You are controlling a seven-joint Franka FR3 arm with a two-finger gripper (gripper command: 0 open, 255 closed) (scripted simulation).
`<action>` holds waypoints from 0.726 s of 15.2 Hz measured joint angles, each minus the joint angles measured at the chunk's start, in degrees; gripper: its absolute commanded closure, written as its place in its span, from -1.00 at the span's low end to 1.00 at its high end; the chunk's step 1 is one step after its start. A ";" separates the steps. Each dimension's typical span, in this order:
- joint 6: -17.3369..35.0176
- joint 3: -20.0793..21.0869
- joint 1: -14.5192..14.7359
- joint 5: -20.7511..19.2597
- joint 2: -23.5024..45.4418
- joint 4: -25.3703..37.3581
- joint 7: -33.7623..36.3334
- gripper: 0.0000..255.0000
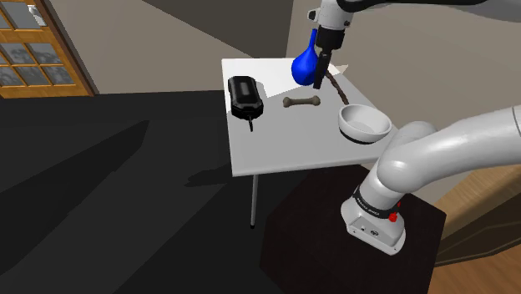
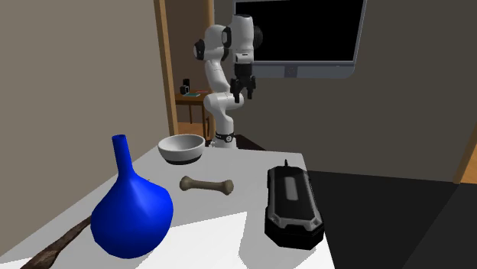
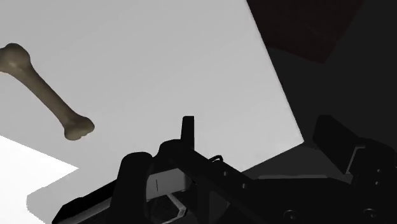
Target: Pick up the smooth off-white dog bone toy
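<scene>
A grey-walled room with a dark floor; a small pale table (image 1: 275, 142) on thin legs stood beside the robot's stand, and a large dark screen (image 2: 294, 30) hung behind the arm.

The dog bone toy (image 1: 301, 101), drab tan in these renders, lay flat on the table between a black boxy device (image 1: 246, 94) and a white bowl (image 1: 364, 123), touching neither. A blue vase (image 1: 304, 65) and a brown stick (image 1: 338, 88) lay toward the far edge in the shoulder view. The gripper (image 1: 320, 83) hung above the table near the vase, apart from the bone and holding nothing.

In the second exterior view the gripper (image 2: 243, 98) faced the camera, and its fingers appeared to stand parted. In the shoulder view the vase behind the hand left that gap unclear. This facing view also showed the bone (image 2: 206, 184) whole, with both knobbed ends, clear of the bowl (image 2: 182, 147), the vase (image 2: 131, 214) and the device (image 2: 292, 202).

The wrist view gave the bone (image 3: 48, 95) closest: a slim round shank flaring to a lobed knob.

Judged handling: rigid, light, not fragile, and smooth enough to slip. The best hold was probably across the mid-shank, fingers square to its length, with the knobs checking any slide. Its low profile would call for a descent almost to the tabletop.
</scene>
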 measured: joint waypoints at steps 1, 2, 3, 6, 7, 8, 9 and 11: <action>1.13 -0.86 0.08 -0.56 1.00 -0.17 -1.62 -1.00; 2.67 -2.30 -0.14 -1.49 1.93 -0.82 -3.78 -1.00; 3.86 -3.55 -0.33 -2.32 2.47 -1.44 -5.85 -1.00; 8.15 -6.93 -0.22 -4.01 6.81 -1.33 -11.42 -1.00; 9.23 -7.90 -0.11 -4.39 8.29 -0.90 -13.18 -1.00; 10.56 -9.06 -0.14 -4.87 9.59 -0.91 -15.11 -1.00; 12.26 -10.29 -0.10 -5.25 11.31 -0.88 -17.09 -1.00; 14.76 -12.66 0.09 -5.64 15.04 0.44 -21.20 -1.00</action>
